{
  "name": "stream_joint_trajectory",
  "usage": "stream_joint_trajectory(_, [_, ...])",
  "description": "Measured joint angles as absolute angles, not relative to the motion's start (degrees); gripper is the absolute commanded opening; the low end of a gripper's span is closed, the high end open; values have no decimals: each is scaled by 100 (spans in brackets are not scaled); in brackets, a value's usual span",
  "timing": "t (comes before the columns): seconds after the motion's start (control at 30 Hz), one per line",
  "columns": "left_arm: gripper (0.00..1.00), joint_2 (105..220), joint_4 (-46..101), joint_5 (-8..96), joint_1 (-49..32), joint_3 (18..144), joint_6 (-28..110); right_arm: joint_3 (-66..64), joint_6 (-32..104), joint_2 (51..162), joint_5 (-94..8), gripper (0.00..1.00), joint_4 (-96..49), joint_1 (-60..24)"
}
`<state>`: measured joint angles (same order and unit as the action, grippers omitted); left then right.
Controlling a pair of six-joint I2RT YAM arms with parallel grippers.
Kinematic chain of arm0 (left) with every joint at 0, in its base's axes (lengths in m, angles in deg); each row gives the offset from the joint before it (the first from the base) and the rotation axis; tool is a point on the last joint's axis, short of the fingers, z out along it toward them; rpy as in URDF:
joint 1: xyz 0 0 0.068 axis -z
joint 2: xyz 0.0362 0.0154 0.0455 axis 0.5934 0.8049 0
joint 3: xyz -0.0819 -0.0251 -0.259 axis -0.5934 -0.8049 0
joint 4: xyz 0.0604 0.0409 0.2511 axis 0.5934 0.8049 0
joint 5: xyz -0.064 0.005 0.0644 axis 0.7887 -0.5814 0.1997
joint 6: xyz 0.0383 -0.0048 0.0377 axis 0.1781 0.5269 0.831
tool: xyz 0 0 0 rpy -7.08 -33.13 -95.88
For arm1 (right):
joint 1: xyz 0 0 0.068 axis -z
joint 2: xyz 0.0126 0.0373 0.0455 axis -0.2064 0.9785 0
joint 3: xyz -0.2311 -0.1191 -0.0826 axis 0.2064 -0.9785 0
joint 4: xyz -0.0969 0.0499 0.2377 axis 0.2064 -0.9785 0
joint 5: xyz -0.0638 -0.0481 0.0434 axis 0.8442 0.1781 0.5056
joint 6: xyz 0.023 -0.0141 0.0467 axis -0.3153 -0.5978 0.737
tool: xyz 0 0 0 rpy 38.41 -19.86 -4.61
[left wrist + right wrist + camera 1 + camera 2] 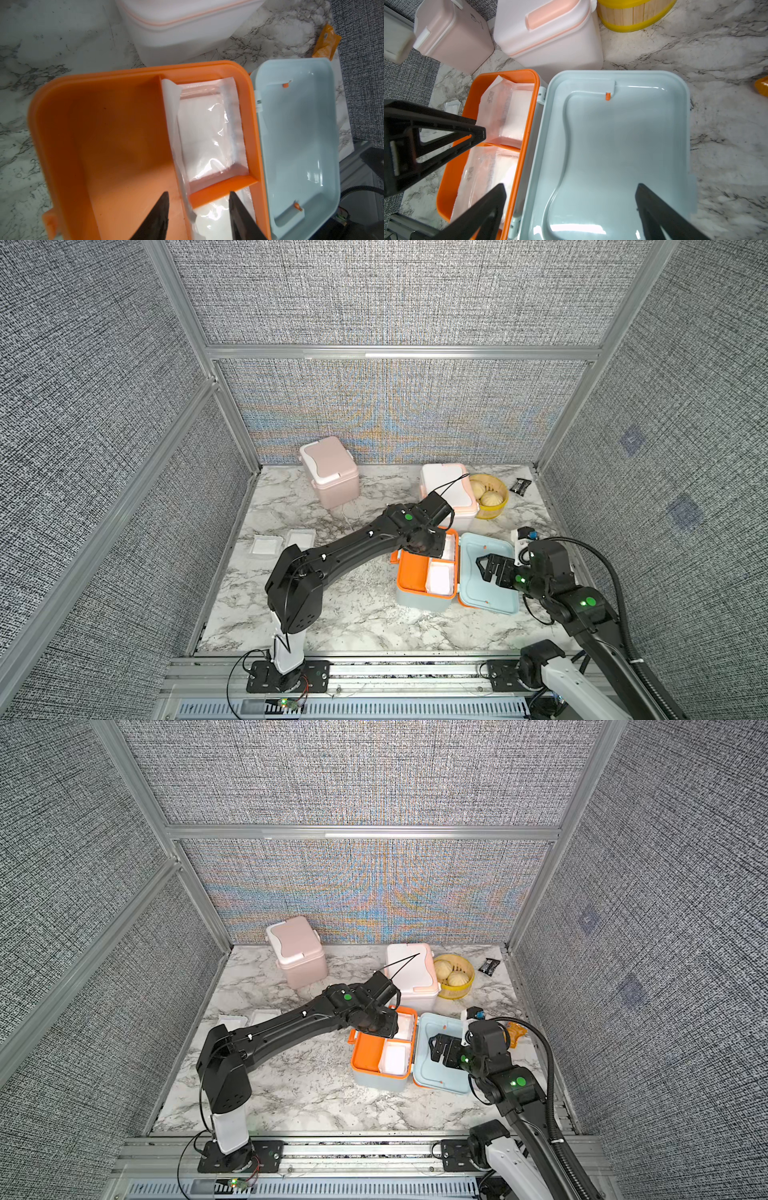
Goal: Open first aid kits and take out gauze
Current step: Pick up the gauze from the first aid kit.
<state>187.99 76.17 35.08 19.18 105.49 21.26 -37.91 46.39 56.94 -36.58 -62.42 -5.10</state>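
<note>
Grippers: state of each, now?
Left gripper: open, fingers either side of a gauze pack.
Right gripper: open, empty, over the blue lid.

Black left arm (353, 545), white base link (286, 649), green dot (408, 516)

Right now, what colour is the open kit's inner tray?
The tray is orange; left wrist view shows it best.

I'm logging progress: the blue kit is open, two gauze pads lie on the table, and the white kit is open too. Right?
No. The white kit is closed, lid down, as the right wrist view shows. The blue kit is open, and two gauze pads lie on the table.
</note>
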Motion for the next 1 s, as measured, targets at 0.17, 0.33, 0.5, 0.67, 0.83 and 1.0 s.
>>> stream_joint_trajectory(0.17, [23, 19114, 7754, 3390, 1907, 10869, 2194, -3798, 4637, 5690, -3746, 99, -6244, -495])
stream_joint_trajectory(0.33, [8, 19219, 7874, 3301, 1896, 10971, 2205, -3824, 4637, 5707, -3789, 99, -6244, -464])
stream_joint_trajectory(0.5, [8, 19164, 7990, 3176, 1896, 11024, 2200, -3833, 4634, 5749, -3859, 99, -6207, -427])
stream_joint_trajectory(0.67, [5, 19005, 8019, 3065, 1896, 11024, 2179, -3833, 4634, 5834, -3931, 99, -6166, -405])
stream_joint_trajectory(0.83, [0, 18893, 8056, 2997, 1896, 11024, 2109, -3828, 4634, 5836, -3993, 99, -6122, -386])
stream_joint_trajectory(1.0, [0, 18406, 8017, 2872, 1885, 10755, 1938, -3767, 4624, 6072, -4229, 99, -6063, -377])
